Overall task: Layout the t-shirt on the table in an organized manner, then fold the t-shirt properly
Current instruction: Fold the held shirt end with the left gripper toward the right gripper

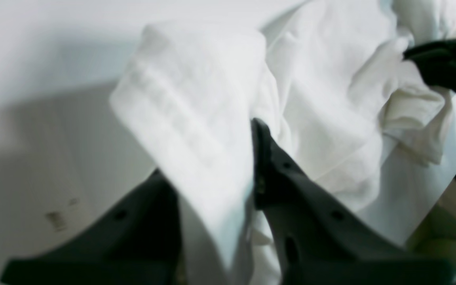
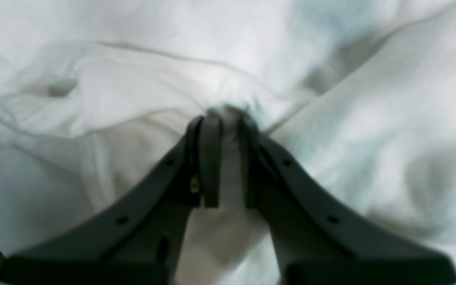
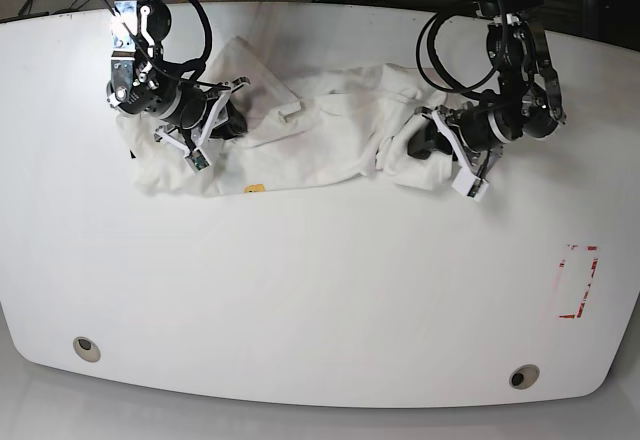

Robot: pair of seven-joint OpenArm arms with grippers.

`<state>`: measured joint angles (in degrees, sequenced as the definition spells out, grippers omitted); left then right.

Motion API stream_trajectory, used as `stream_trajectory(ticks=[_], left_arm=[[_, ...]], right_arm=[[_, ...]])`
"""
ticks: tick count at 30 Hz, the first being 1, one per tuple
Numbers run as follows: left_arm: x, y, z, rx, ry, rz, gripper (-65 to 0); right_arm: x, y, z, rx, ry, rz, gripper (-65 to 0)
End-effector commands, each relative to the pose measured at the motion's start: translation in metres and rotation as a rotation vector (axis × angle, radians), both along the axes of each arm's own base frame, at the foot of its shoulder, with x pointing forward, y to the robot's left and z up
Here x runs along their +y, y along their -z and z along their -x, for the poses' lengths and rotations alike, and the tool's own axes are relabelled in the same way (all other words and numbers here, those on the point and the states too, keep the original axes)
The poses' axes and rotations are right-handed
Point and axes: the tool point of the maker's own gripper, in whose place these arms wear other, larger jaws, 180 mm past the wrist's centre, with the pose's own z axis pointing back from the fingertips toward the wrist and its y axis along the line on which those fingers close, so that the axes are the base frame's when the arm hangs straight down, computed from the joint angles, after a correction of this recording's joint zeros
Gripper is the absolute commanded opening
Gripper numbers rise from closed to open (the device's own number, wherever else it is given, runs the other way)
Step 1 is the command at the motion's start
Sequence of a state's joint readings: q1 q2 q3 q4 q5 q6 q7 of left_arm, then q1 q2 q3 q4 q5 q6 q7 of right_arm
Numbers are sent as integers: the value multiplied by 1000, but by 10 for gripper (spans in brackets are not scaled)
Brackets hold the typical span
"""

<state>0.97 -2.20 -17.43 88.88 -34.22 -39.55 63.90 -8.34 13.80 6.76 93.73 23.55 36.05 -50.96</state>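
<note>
- T-shirt [image 3: 300,145] lies crumpled in a long band across the far half of the table [image 3: 320,290], well apart from the red tape rectangle [image 3: 578,282] at the near right; small yellow emblem [image 3: 254,188] shows on its near edge. Not laid out yet, so spreading is the step in hand.
- Base view: left gripper [image 3: 418,142] sits at the shirt's right end, on the tape side; right gripper [image 3: 226,120] at the opposite end. Both are buried in cloth.
- Left wrist view: left gripper [image 1: 216,174] has its jaws nipped on a hemmed flap of the t-shirt [image 1: 196,103], probably a sleeve or hem edge; the cloth runs up between the fingers. The other arm's dark tip shows at the upper right on a bunched part.
- Right wrist view: right gripper [image 2: 224,130] is pinched closed on a thin ridge of t-shirt [image 2: 133,87], with wrinkled fabric all around.
- To do it well: lift both ends just off the table, pull apart evenly until the band goes taut, avoid grabbing two layers, then lay it flat away from the tape mark before folding.
</note>
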Motion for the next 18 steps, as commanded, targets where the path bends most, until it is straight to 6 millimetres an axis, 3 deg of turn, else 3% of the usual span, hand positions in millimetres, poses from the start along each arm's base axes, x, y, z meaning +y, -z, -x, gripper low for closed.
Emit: stream_trajectory(ticks=[1, 11, 18], left_arm=[[28, -18, -17, -58, -43, -36, -585], [95, -37, -28, -72, -118, -160, -585], [110, -46, -27, -70, -116, -167, -585]], right_arm=[[-2, -7, -7, -28, -1, 1, -568], [1, 13, -10, 11, 44, -52, -583], [-1, 22, -8, 23, 54, -38, -600]])
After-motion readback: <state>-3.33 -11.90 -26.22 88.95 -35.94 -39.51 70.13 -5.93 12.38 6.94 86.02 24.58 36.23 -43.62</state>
